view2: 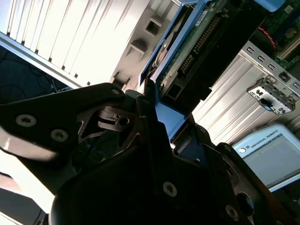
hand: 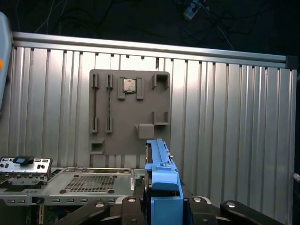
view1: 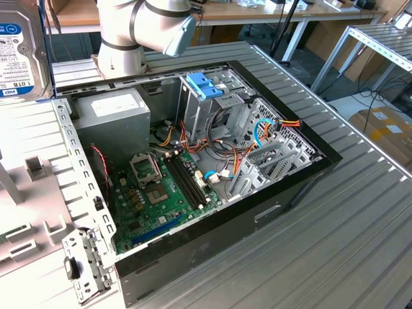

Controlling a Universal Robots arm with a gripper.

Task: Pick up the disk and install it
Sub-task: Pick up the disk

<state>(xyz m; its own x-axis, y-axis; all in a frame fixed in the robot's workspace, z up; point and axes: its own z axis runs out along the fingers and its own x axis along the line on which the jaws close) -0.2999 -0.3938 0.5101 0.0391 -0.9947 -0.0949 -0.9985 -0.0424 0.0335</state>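
The fingers clamp the disk by its light blue carrier frame. Judged rigid, fairly heavy and shock-sensitive: grip the frame sides only.

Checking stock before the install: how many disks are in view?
1: the disk, at the exterior view's upper left, held in the gripper. The drive cage may hide others.

The table is shiny metal, with long ribs all over its top. A big black computer case lies on its side in the middle of the table, with its open side facing up. Just beside the case lies a flat grey plate with small slots and blocks on it. The plate is close to one edge of the table.
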